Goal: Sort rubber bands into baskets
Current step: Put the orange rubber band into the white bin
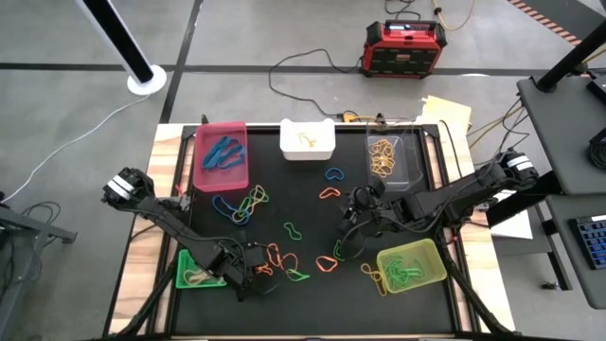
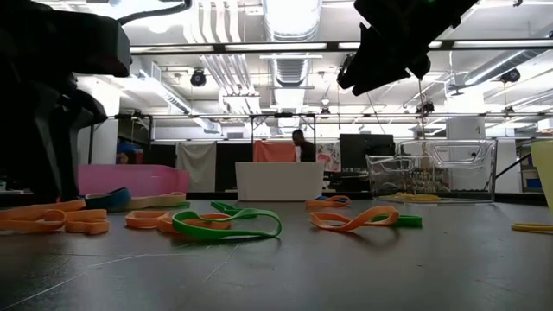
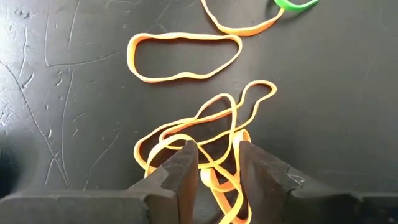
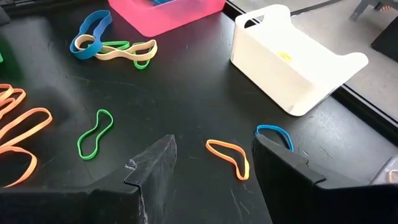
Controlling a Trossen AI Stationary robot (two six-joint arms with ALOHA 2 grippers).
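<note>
Loose rubber bands in orange, green, blue and tan [image 1: 284,232] lie scattered on the black mat. Around it stand the baskets: pink [image 1: 221,156] holding blue bands, white [image 1: 307,139], clear [image 1: 393,156] holding orange ones, bright green [image 1: 194,270] and yellow-green [image 1: 412,265]. My left gripper [image 3: 219,163] is low at the near left [image 1: 258,268], pointing steeply down, its fingers a narrow gap apart astride a tangle of orange bands [image 3: 205,134]. My right gripper [image 4: 211,168] hovers wide open above the mat's right middle [image 1: 355,213], over an orange band [image 4: 229,158]. My left gripper comes from above, slanting, with its fingertips [image 3: 186,155] down at the mat on either side of the orange tangle's near strands [image 3: 217,171]. Some strands run between the fingers and some pass under the tips. The bands lie flat and slack on the mat.
A single orange loop [image 3: 183,57] lies just beyond the tangle. A blue band [image 4: 273,134] lies near the white basket. A red-and-black box [image 1: 402,47] and cables sit on the floor past the far edge. A person [image 2: 301,145] stands far back in the room.
</note>
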